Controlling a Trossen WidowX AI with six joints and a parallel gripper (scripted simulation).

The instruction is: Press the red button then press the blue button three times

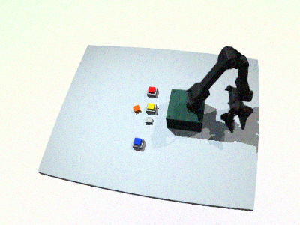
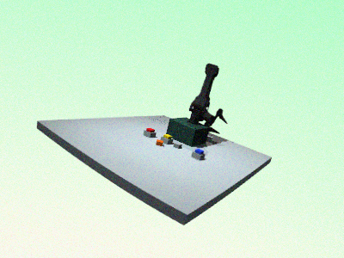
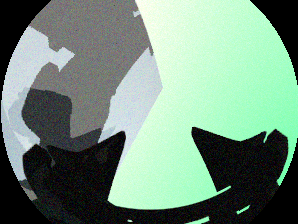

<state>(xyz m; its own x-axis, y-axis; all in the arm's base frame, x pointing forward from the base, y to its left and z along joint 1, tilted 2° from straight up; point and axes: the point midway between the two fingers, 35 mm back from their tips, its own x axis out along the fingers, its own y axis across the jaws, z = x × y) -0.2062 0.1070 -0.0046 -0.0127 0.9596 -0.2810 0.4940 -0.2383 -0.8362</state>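
The blue button [image 1: 138, 142] sat nearest the front edge of the desk [image 1: 94, 180], well apart from the arm. Beyond it lay a small grey block [image 1: 148, 120], an orange block [image 1: 136, 109] and a yellow button [image 1: 151, 106], close together. The red button [image 1: 151, 90], first in the sequence, stood farthest back in that column, just left of the green base box [image 1: 181, 110].

The fingers [image 1: 235, 121] were spread wide and held nothing. They hung near the right edge of the desk, on the far side of the base box from every button. The red button therefore lay well to the left of the fingers, across the box, so the coming move would likely call for a swing over or around the box toward the left.

In the wrist view only the two dark fingertips, shadow patches and the desk edge showed; no button appeared there. Fingertip height above the desk could not be judged with confidence.
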